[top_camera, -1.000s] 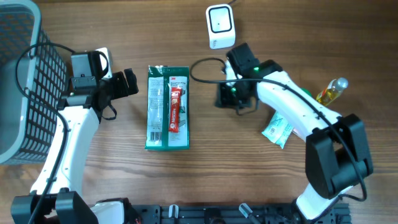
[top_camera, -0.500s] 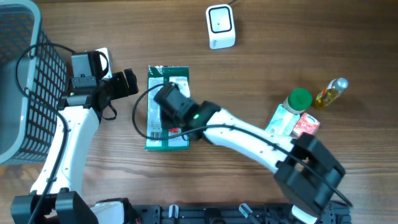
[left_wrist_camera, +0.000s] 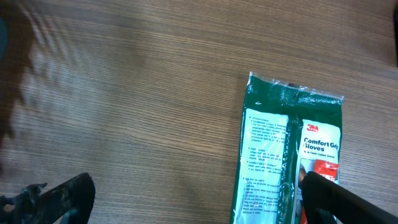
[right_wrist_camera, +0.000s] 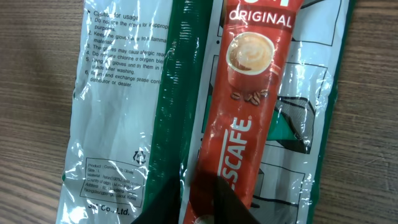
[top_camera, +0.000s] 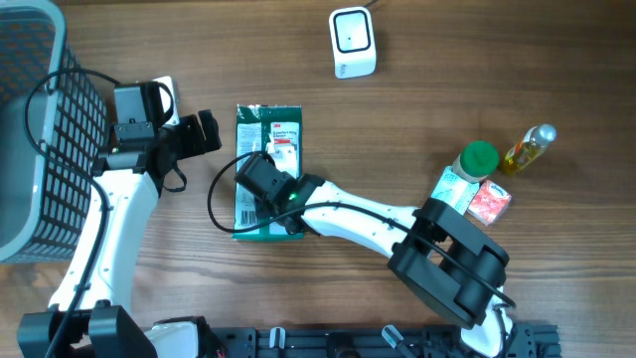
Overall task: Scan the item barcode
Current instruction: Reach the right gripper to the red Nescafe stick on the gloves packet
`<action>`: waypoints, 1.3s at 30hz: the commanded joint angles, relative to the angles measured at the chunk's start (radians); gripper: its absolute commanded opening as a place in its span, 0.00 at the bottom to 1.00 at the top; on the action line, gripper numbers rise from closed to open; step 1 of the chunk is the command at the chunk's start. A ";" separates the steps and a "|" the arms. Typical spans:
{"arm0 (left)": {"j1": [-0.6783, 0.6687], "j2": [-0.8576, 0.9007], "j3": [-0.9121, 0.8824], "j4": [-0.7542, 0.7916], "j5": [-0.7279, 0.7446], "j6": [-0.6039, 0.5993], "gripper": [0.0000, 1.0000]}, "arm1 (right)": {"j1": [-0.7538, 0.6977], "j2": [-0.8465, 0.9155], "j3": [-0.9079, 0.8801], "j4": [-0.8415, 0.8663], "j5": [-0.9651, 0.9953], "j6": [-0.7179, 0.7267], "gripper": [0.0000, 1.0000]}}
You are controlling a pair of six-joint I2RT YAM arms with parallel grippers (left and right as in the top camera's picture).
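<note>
R arm point(top_camera: 358, 214) has swung off the scanner point(top_camera: 351, 42) side at 12 o'clock & now sits over the glove pack point(top_camera: 250, 134), approx 9 o'clock of worktop point(top_camera: 447, 80) centre. R gripper point(right_wrist_camera: 193, 199) jaws have narrowed over the last sec. Their tips are close together at the 6 o'clock end of the coffee stick point(right_wrist_camera: 249, 112), which lies flat on the pack. Can't tell if they've got it yet. Looks like a pick underway. Nothing's at the scanner, so the scan's still to do. L gripper point(left_wrist_camera: 199, 202) hasn't moved: jaws wide, holding nothing, at 9 o'clock of the pack.

Writing:
- Stick: "ORIGINAL", "…ESCAFÉ", w/ coffee-cup pic.
- Pack: "3M", "Comfort Gri… Gloves". Usage cautions on the clear panel are small but partly readable.
</note>
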 commanded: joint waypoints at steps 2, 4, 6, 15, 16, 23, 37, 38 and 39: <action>-0.003 -0.014 0.014 0.002 0.005 0.022 1.00 | 0.000 -0.003 0.006 -0.019 0.030 -0.018 0.24; -0.003 -0.014 0.014 0.002 0.005 0.022 1.00 | 0.000 -0.008 0.006 -0.025 0.051 -0.019 0.24; -0.003 -0.014 0.014 0.002 0.005 0.023 1.00 | 0.000 -0.008 0.006 -0.029 0.055 -0.019 0.24; -0.003 -0.014 0.014 0.002 0.005 0.023 1.00 | 0.000 -0.058 0.006 -0.028 0.077 -0.103 0.25; -0.003 -0.014 0.014 0.002 0.005 0.023 1.00 | 0.000 -0.058 0.006 -0.027 0.078 -0.118 0.25; -0.003 -0.014 0.014 0.002 0.005 0.023 1.00 | 0.000 -0.057 0.005 -0.077 0.078 -0.117 0.25; -0.003 -0.014 0.014 0.002 0.005 0.023 1.00 | 0.000 -0.023 -0.003 -0.106 0.045 -0.058 0.24; -0.003 -0.014 0.014 0.002 0.005 0.023 1.00 | 0.000 -0.019 -0.003 -0.106 0.038 -0.055 0.24; -0.003 -0.014 0.014 0.002 0.005 0.023 1.00 | 0.000 -0.014 -0.003 -0.108 0.039 -0.049 0.24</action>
